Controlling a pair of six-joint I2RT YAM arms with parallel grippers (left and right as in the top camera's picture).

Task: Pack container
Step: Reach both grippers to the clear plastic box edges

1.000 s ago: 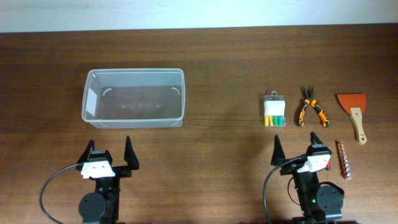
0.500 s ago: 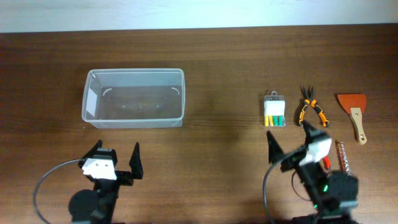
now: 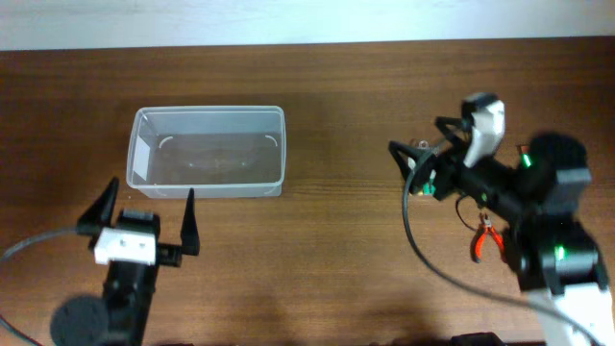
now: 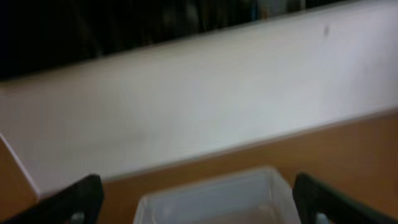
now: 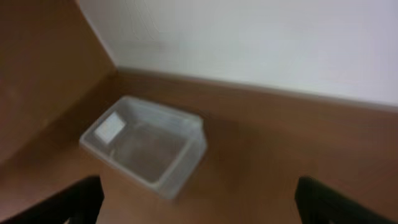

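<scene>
The container [image 3: 207, 151] is a clear rectangular tub, empty, at the left middle of the table. It also shows in the left wrist view [image 4: 211, 196] straight ahead between the fingers, and in the right wrist view [image 5: 146, 146] far off to the left. My left gripper [image 3: 146, 207] is open and empty, just in front of the tub, and shows in its own view [image 4: 196, 183]. My right gripper [image 3: 418, 139] is open and empty, raised above the tools and pointing left toward the tub; it also shows in the right wrist view [image 5: 199, 190].
A small clear case of coloured bits [image 3: 424, 186] peeks out under the right gripper. The right arm hides the pliers, scraper and bit strip at the right. A small red-orange piece [image 3: 483, 239] shows below the arm. A white wall runs behind the table.
The right arm has risen and swung back over the tools, turning to face left. The left arm has lifted and shifted slightly left. Both grippers stay open.
</scene>
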